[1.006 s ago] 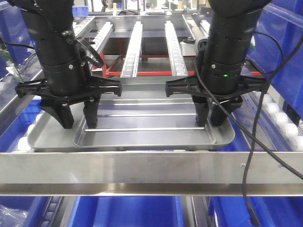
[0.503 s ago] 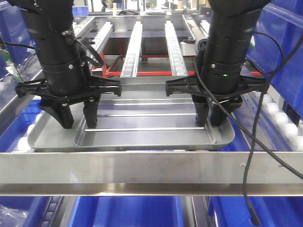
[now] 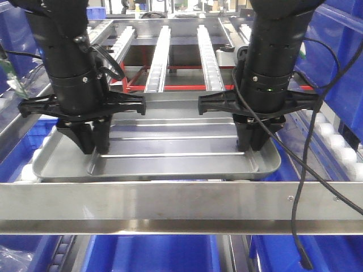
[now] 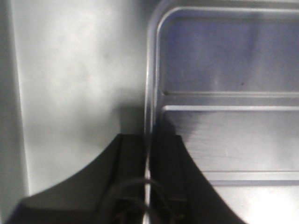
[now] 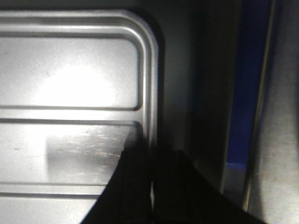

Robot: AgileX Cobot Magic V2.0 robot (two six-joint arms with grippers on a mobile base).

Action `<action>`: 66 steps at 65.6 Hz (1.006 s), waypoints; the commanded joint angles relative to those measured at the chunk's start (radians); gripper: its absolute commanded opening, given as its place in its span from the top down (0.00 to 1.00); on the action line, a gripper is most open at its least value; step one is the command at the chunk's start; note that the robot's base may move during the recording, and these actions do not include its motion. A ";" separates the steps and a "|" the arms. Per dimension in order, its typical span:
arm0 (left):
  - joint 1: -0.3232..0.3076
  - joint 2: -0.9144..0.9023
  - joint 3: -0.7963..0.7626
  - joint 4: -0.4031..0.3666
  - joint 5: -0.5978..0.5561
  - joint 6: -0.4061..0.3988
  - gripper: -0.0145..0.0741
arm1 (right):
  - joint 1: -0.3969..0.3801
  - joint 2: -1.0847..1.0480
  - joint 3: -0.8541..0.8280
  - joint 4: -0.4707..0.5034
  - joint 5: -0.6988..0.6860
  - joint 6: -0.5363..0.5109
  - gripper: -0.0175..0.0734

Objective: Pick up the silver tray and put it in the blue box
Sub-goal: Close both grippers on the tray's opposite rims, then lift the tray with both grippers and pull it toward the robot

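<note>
The silver tray point(image 3: 176, 161) lies flat inside a wider grey tray point(image 3: 57, 164) on the roller rack. My left gripper point(image 3: 93, 148) is shut on the silver tray's left rim, one finger inside and one outside. In the left wrist view the rim runs straight between the pressed fingers of that gripper point(image 4: 148, 137), with the tray point(image 4: 224, 56) to the right. My right gripper point(image 3: 253, 146) is shut on the right rim, and its wrist view shows this gripper point(image 5: 152, 149) pinching the tray point(image 5: 70, 84) edge. Blue plastic point(image 3: 153, 252) shows below the front rail; whether it is the blue box I cannot tell.
A wide metal rail point(image 3: 181, 207) crosses the front, just below the trays. Roller tracks point(image 3: 159, 56) run back behind them over a red frame. Blue crates point(image 3: 340, 56) stack at the right and roller rails point(image 3: 334, 141) flank the trays. A black cable point(image 3: 300, 187) hangs from the right arm.
Both grippers have closed: the left fingers and the right fingers, spread apart earlier, now pinch the silver tray's side rims. The tray has not moved.
</note>
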 commanded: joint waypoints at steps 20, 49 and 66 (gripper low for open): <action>-0.001 -0.050 -0.026 -0.004 -0.037 0.000 0.95 | -0.006 -0.039 -0.021 -0.013 -0.021 -0.011 0.74; -0.003 -0.186 -0.075 -0.003 0.096 0.000 0.95 | -0.001 -0.196 -0.021 -0.013 0.084 0.050 0.74; -0.046 -0.303 -0.038 -0.007 0.163 -0.032 0.95 | 0.081 -0.305 0.027 -0.013 0.156 0.091 0.74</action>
